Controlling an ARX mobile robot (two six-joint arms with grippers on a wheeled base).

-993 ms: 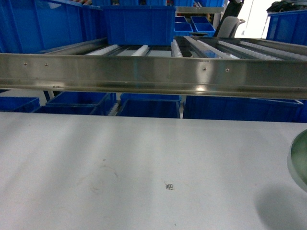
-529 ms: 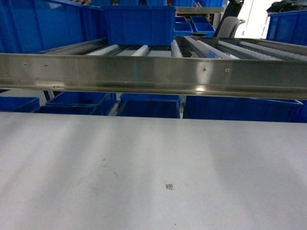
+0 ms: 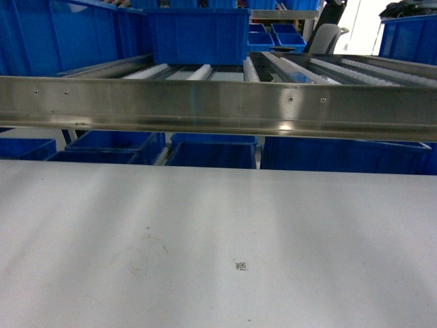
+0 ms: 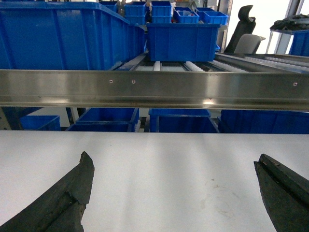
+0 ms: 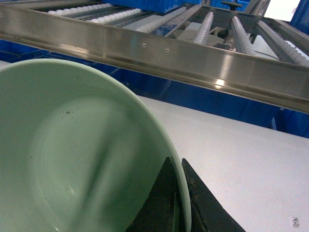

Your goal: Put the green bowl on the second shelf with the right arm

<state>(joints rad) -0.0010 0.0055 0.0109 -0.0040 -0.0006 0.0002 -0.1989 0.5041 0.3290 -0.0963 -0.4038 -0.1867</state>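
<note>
The green bowl [image 5: 72, 145] fills the left of the right wrist view, tilted, with its pale glossy inside facing the camera. My right gripper [image 5: 176, 162] is shut on its rim, one finger inside and one outside. Ahead and above the bowl runs the steel front rail [image 5: 159, 50] of the second shelf, with roller lanes behind it. In the head view that shelf [image 3: 218, 102] spans the frame and carries a large blue crate [image 3: 198, 34]; bowl and grippers are out of that view. My left gripper [image 4: 174, 159] is open over the white table, holding nothing.
The white table [image 3: 205, 225] stretches below the shelf rail, with a small printed marker [image 3: 240, 266] on it. More blue crates [image 3: 212, 154] sit under the shelf and behind it. A tall blue crate [image 4: 63, 34] stands on the shelf's left.
One second ago the bowl's edge and its shadow showed at the right edge of the head view; both have since left that view. Nothing else has moved.
</note>
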